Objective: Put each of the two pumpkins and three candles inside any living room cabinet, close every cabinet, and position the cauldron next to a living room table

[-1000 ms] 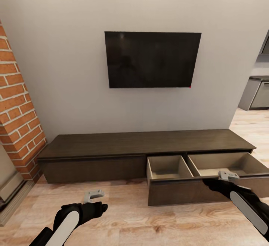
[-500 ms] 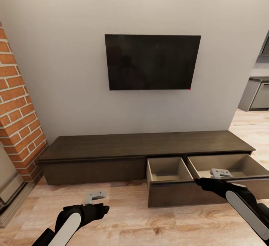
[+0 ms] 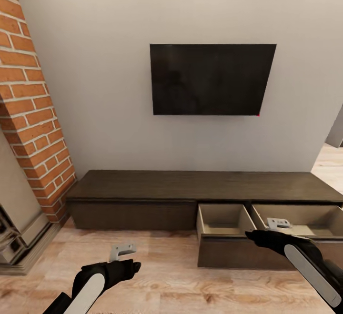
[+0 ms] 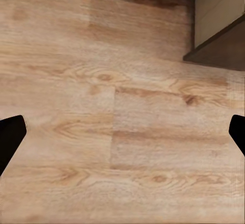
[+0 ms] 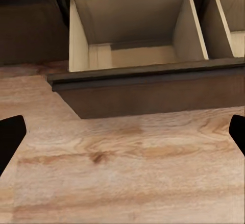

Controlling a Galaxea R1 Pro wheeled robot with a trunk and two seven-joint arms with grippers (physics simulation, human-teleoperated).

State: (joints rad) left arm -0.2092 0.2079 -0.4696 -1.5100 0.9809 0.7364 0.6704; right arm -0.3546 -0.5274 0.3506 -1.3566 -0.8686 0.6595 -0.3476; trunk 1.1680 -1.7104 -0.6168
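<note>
The long, low dark-brown cabinet (image 3: 190,185) stands against the wall under a TV. Two of its drawers are pulled out at the right: a smaller one (image 3: 223,218) and a wider one (image 3: 305,217). Their visible insides are bare. My right gripper (image 3: 278,223) hovers open at the front of the wider drawer. In the right wrist view it (image 5: 122,137) is over the floor, facing the smaller open drawer (image 5: 135,30). My left gripper (image 3: 122,250) hangs open over the wooden floor, and in the left wrist view it (image 4: 122,137) is near a drawer corner (image 4: 219,40). The pumpkins, candles, cauldron and table are out of view.
A black TV (image 3: 212,79) hangs on the grey wall. A red brick fireplace column (image 3: 33,114) rises at the left, with a grey hearth base (image 3: 19,252) by the floor. Wooden floor (image 3: 162,276) lies in front of the cabinet. An opening shows at the far right (image 3: 333,161).
The camera has turned left, so cabinet, TV and brick column sit further right in the picture. My right gripper has shifted left along the wider drawer's front. The left gripper keeps its place.
</note>
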